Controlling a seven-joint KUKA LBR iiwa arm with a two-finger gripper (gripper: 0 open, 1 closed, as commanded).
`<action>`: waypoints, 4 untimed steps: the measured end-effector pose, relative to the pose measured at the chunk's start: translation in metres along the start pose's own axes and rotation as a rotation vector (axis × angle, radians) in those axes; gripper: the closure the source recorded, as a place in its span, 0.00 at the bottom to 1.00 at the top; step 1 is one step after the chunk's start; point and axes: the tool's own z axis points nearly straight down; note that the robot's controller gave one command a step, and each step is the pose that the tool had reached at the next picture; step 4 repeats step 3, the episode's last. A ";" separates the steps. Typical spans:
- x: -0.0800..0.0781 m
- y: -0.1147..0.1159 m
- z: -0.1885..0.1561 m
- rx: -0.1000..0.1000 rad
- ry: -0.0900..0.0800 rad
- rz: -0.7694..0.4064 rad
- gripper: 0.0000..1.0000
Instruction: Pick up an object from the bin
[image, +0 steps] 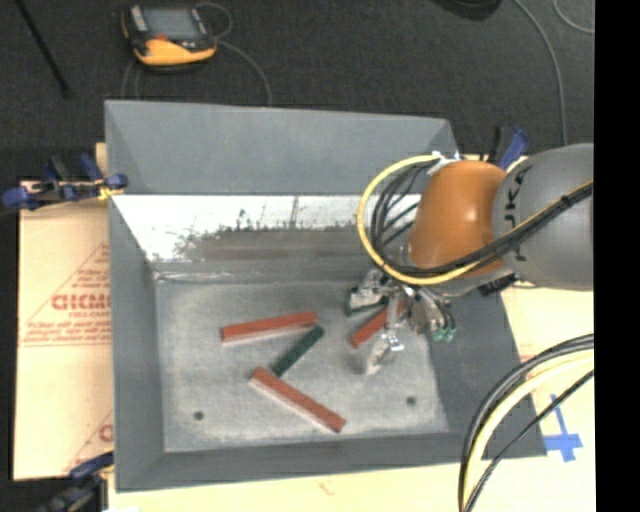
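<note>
One short red block (366, 333) lies just right of the dark green bar (298, 350), its long axis slanting up to the right. The gripper (373, 325) straddles it, fingers spread wide, one either side.

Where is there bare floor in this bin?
Bare: the strip between the grey metal bin's left wall and the upper long red bar; the front-right corner. Crowded: mid-floor, with the dark green stick, lower red bar, and gripper by a short red block.
</note>
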 end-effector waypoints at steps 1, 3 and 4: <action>-0.032 -0.020 0.026 -0.002 0.008 -0.230 1.00; -0.046 -0.027 -0.136 0.003 -0.008 -0.328 1.00; -0.046 -0.027 -0.136 0.003 -0.008 -0.328 1.00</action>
